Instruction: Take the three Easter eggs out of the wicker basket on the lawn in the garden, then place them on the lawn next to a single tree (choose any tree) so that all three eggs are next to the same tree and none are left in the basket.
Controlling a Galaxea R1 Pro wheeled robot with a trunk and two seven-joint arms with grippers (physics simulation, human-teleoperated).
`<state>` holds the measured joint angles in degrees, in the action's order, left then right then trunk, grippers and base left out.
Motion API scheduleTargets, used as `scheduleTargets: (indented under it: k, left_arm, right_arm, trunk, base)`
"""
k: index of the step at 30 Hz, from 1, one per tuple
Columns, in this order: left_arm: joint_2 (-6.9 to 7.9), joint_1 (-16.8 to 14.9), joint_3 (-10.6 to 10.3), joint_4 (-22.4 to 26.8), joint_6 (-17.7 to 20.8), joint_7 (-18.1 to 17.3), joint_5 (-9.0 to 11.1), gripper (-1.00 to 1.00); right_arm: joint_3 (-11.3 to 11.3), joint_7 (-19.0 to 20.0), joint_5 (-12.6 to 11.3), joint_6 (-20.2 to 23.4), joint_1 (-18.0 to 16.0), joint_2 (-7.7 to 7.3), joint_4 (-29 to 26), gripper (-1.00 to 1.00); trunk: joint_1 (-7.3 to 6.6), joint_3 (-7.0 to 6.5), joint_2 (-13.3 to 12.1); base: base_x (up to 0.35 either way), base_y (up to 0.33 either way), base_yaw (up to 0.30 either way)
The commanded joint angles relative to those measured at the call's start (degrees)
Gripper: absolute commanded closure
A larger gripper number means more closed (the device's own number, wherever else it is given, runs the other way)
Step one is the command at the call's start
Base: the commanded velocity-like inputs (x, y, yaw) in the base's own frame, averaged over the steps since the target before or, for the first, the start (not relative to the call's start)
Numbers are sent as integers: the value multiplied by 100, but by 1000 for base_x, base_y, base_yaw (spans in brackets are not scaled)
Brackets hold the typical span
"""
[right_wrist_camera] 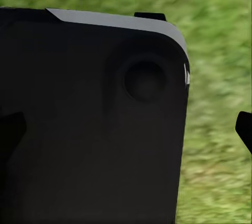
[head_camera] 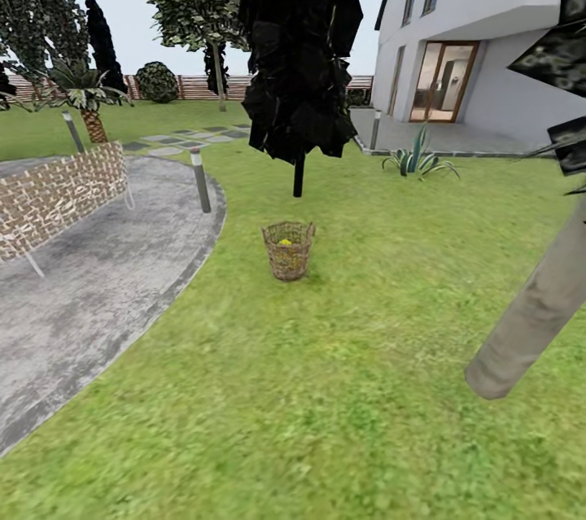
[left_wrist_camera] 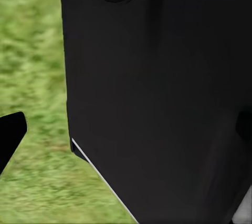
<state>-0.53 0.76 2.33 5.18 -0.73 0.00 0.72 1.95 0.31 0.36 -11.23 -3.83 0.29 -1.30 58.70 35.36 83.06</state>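
One basket point(head_camera: 288, 250) stands on the lawn point(head_camera: 325, 390). Inside it only one patch of yellow egg point(head_camera: 285, 242) shows; how many eggs lie there cannot be told. Two pale grey trunks are seen: one tree point(head_camera: 533, 308) close by, another point(head_camera: 220, 89) far off near the fence point(head_camera: 203, 86). One dark tree point(head_camera: 299, 56) rises behind the basket. One palm point(head_camera: 88, 101), one round bush point(head_camera: 156, 82), one spiky plant point(head_camera: 417, 158). Three short posts: point(head_camera: 200, 180), point(head_camera: 74, 132), point(head_camera: 375, 129). One woven bench point(head_camera: 57, 194), one paved path point(head_camera: 89, 276), one house point(head_camera: 472, 24). Places relative to a pincer cannot be told.
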Motion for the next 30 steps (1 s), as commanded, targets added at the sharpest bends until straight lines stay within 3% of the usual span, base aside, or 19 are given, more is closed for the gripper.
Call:
scheduleTargets:
  k: [1, 9, 30]
  left_arm:
    - [-4, 4, 22, 9, -6, 0, 7, -100]
    - [-10, 4, 22, 9, -6, 10, 6, -100]
    - [-18, 4, 22, 9, -6, 39, 4, -100]
  right_arm:
    - [16, 2, 2, -20, -4, -1, 6, -100]
    - [16, 3, 4, -20, -4, -10, 6, -100]
    - [21, -5, -4, -13, -4, -28, 15, -100]
  trunk:
    - [3, 4, 2]
    - [3, 4, 2]
    - [3, 4, 2]
  base:
    - [309, 178, -3]
    - [310, 139, -1]
    - [332, 5, 0]
